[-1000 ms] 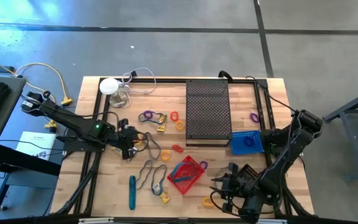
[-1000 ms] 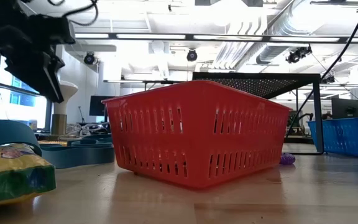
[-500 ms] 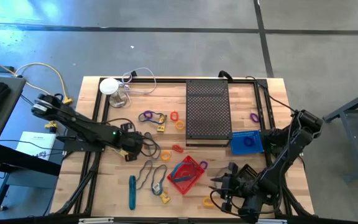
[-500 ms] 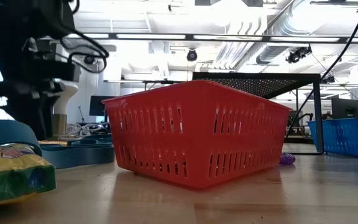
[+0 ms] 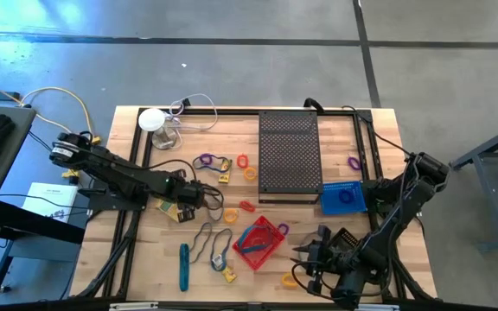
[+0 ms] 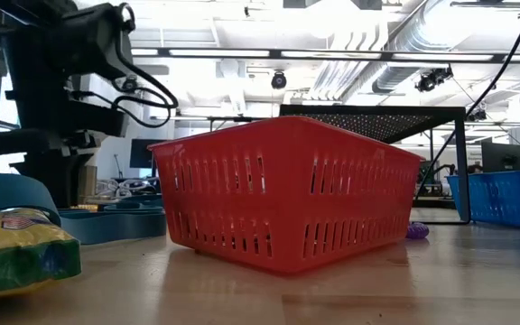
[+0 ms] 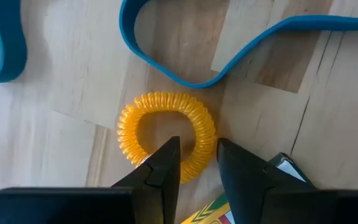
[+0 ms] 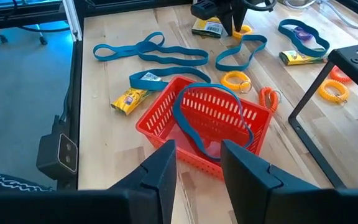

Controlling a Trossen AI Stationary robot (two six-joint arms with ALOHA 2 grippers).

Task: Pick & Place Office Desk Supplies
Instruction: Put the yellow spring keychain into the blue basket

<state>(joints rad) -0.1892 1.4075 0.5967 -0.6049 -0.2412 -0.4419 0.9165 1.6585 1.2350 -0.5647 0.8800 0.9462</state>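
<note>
Item, taken from the red slotted plastic basket [image 5: 258, 241]: a ribbed yellow coil ring [image 7: 166, 134] on pale wood planks [image 5: 145, 250], left of it. The left gripper [image 7: 197, 163] straddles the ring's rim, fingers narrow (we see this only in the left wrist view); gripped or merely touching, we cannot tell. Right gripper [image 8: 197, 163], part-open and empty, right of the basket.

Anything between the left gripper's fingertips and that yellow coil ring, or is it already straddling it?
Nothing in between: in the left wrist view the left gripper is down at the yellow coil ring, with one band of the ring in the gap between its parted fingers.
</note>
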